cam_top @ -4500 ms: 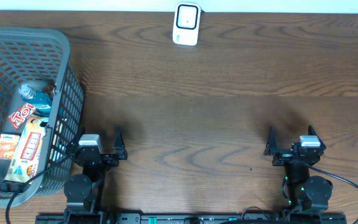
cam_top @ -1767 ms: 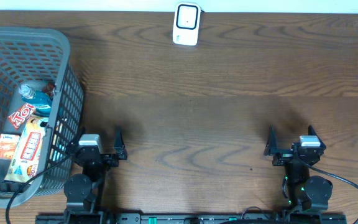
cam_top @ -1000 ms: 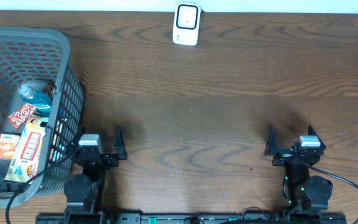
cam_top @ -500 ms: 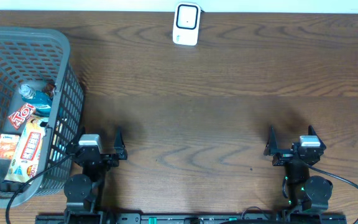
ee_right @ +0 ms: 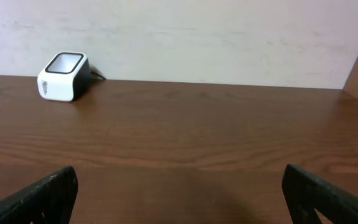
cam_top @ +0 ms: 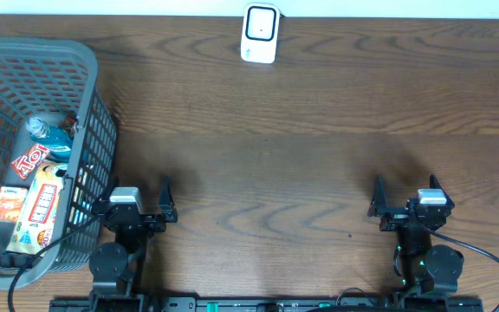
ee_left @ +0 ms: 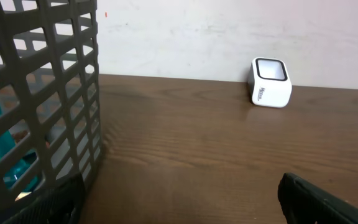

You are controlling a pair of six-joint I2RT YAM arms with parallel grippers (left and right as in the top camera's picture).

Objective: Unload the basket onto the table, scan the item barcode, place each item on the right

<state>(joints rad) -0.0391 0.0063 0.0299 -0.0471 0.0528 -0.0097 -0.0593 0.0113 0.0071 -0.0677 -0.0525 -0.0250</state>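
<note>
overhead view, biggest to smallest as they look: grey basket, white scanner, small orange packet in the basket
1. grey basket, by far the largest
2. white scanner
3. small orange packet, looks clearly smaller than the scanner

A basket [cam_top: 42, 45] left, a scanner [cam_top: 260, 33] behind.
The scanner stood at the table [cam_top: 319, 156]'s far edge; packets [cam_top: 40, 206] lay inside the basket.

Left arm [cam_top: 111, 256] and right arm [cam_top: 430, 260] are black with silver-grey wrist blocks [cam_top: 125, 196] (fingers [ee_right: 42, 196] black too).
</note>
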